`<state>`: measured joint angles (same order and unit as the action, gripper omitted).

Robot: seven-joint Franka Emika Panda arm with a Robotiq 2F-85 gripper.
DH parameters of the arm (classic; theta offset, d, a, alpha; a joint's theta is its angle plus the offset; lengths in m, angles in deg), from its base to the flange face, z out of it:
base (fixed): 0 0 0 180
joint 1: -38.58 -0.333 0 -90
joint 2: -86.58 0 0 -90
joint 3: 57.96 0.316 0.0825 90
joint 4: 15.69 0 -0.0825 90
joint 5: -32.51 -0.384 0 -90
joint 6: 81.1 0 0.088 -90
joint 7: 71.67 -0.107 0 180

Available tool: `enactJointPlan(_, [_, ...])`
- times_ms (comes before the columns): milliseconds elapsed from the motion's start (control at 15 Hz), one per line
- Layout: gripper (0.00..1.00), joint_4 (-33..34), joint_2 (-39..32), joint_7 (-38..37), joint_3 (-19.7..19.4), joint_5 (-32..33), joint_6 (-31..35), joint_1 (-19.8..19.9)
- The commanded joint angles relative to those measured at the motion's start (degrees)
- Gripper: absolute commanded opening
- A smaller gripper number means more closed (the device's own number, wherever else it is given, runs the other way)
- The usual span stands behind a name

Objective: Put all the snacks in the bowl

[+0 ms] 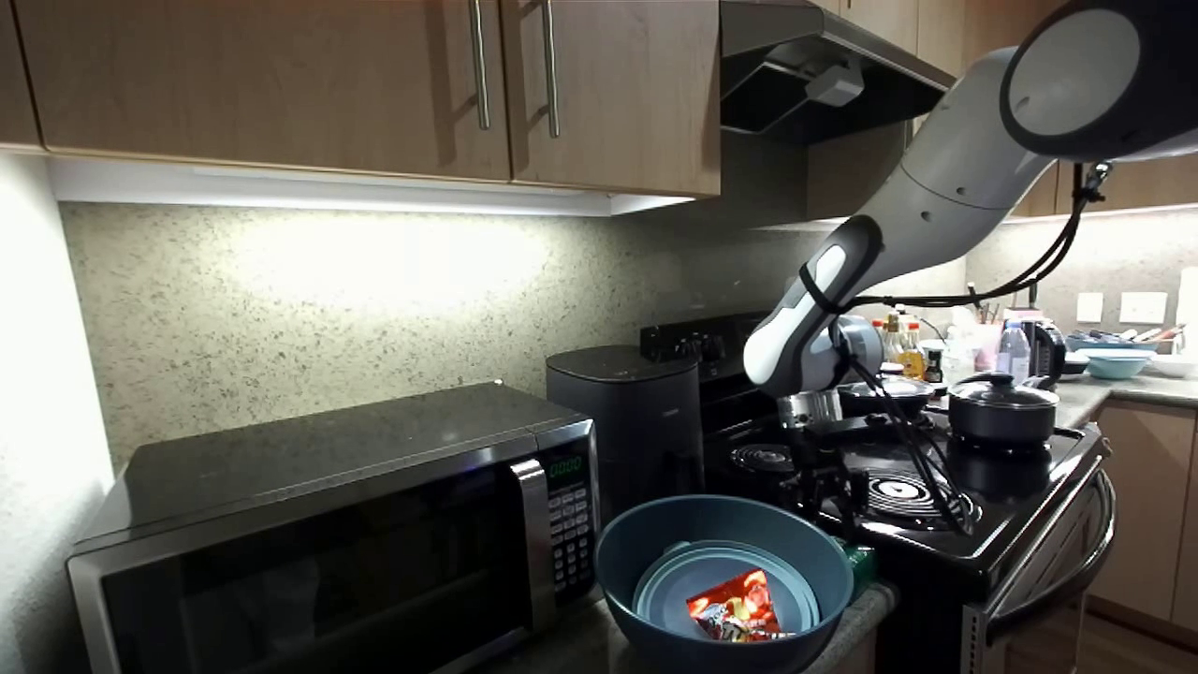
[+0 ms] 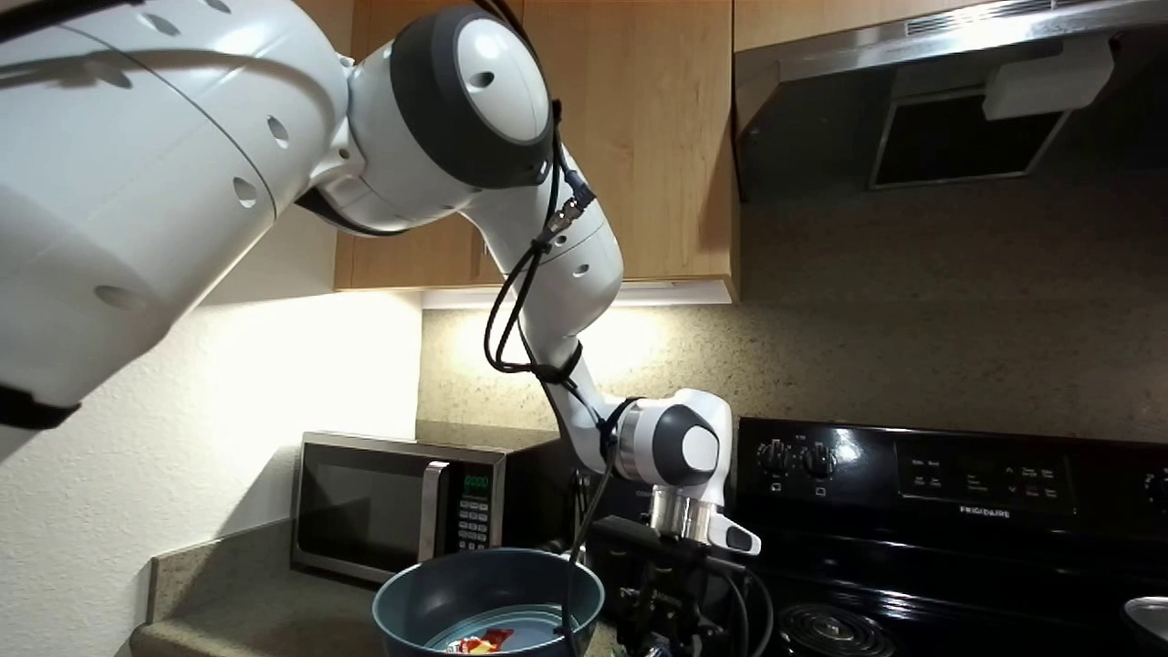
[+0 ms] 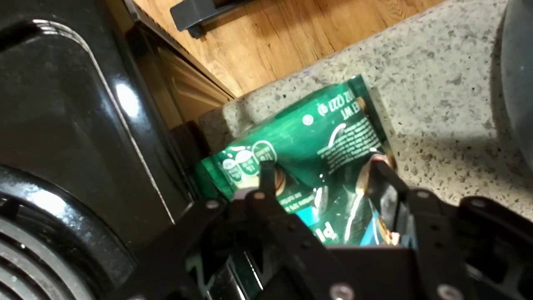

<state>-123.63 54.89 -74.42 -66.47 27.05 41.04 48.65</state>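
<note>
The blue bowl point(image 1: 646, 524) stands on the counter in both exterior views, with an orange-red snack packet point(image 1: 735, 604) lying on its paler inside. Just beyond its rim, a green snack packet point(image 1: 859, 566) shows partly behind the bowl. In the wrist view this green packet point(image 3: 308, 125) lies creased on the speckled counter by the stove. My gripper point(image 3: 323, 166) is over it, fingers apart on either side of the packet's middle, the foil bulging between them. Whether the fingers press on the foil I cannot tell. In an exterior view my gripper point(image 1: 828, 491) points down behind the bowl.
To one side is the black stove point(image 3: 62, 112) with coil burners, and a lidded dark pot point(image 1: 1001, 412) on it. The counter edge point(image 3: 416, 37) drops to a wood floor. A microwave point(image 1: 337, 534) and a tall dark appliance point(image 1: 622, 421) stand near the bowl.
</note>
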Motion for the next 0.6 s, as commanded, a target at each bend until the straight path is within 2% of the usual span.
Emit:
enactJointPlan(0, [0.28, 1.75, -0.71, -0.34, 0.52, -1.69, -2.83, 1.45])
enactJointPlan(267, [0.02, 2.31, -0.87, -0.43, 0.53, -2.15, -3.57, 1.99])
enactJointPlan(333, [0.01, 2.2, -0.76, -0.33, 0.48, -1.91, -3.52, 1.93])
enactJointPlan(400, [0.09, 1.9, -0.41, -0.14, 0.45, -1.55, -3.2, 1.77])
enactJointPlan(467, [0.35, 1.6, -0.12, -0.23, 0.37, -1.12, -2.77, 1.49])
enactJointPlan(533, [0.34, 1.16, 0.26, -0.4, 0.29, -0.65, -2.43, 1.13])
